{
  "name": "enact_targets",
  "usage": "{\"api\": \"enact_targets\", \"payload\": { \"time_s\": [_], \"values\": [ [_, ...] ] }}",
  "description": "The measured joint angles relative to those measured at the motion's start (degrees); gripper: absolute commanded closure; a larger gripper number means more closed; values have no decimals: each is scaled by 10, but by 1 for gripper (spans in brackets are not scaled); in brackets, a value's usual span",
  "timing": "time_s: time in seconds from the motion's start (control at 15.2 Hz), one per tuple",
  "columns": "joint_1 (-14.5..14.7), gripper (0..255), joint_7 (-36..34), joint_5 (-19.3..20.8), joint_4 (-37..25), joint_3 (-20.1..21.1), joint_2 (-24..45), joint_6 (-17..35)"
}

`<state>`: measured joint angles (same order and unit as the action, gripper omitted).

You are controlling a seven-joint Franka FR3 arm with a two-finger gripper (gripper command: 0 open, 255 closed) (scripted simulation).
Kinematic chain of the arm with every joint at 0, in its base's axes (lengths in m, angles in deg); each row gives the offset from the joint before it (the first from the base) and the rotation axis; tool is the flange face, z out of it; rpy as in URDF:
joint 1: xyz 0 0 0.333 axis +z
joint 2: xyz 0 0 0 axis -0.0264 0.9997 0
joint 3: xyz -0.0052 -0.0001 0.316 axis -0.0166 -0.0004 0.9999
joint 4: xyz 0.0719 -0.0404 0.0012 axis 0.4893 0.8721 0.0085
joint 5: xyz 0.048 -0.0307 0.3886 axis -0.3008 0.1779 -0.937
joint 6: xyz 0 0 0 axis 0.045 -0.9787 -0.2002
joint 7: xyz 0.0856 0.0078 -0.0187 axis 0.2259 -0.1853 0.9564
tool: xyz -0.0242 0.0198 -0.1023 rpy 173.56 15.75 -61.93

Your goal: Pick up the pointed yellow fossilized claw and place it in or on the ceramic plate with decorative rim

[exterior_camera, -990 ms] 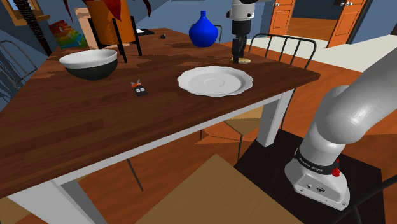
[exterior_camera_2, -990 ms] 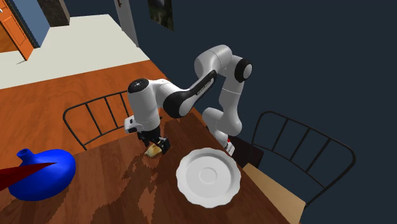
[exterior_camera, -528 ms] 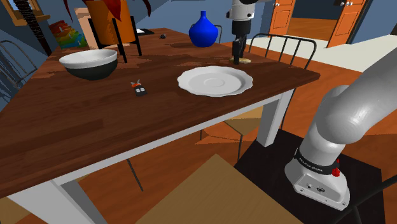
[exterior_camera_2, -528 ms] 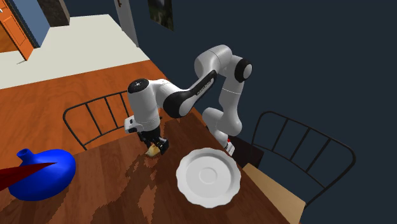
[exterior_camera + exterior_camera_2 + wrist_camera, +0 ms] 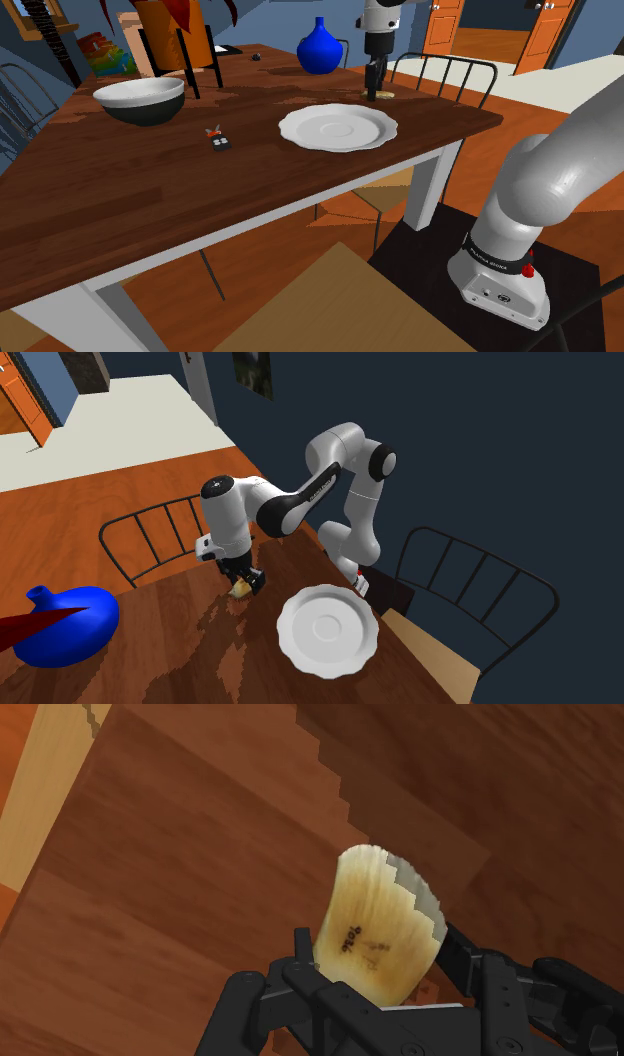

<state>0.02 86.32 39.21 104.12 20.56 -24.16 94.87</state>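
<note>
The yellowish claw is sitting right between your jaws, its jagged-edged end reaching out past the fingertips toward the brown wooden table. The black gripper is pressing in on it from both sides, so the jaws are clamped on the claw's two flanks. It looks low to the tabletop, and I cannot tell whether it is resting on the wood.

You are probably dealing with something stiff, light and a little brittle. The sides are smooth and curved and the body tapers, so it could be squirming out of the jaws if you squeeze near a thin end. The thick middle, where the flanks run closest to parallel, looks like the safest place to be holding it.

Off to one side of the jaws, near but not touching, the white plate with a scalloped rim is waiting empty. Farther from the jaws on the other side, the blue vase is standing well apart. Behind the jaws, past the table edge, a black wire-back chair is standing.
</note>
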Motion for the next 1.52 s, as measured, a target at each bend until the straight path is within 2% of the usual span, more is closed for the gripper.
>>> {"api": "enact_targets", "payload": {
  "time_s": [1.19,1.52],
  "values": [
    [3,255,6,-6,-146,5,21,-125],
    [20,255,-48,-21,-134,46,-2,-140]
  ]
}}
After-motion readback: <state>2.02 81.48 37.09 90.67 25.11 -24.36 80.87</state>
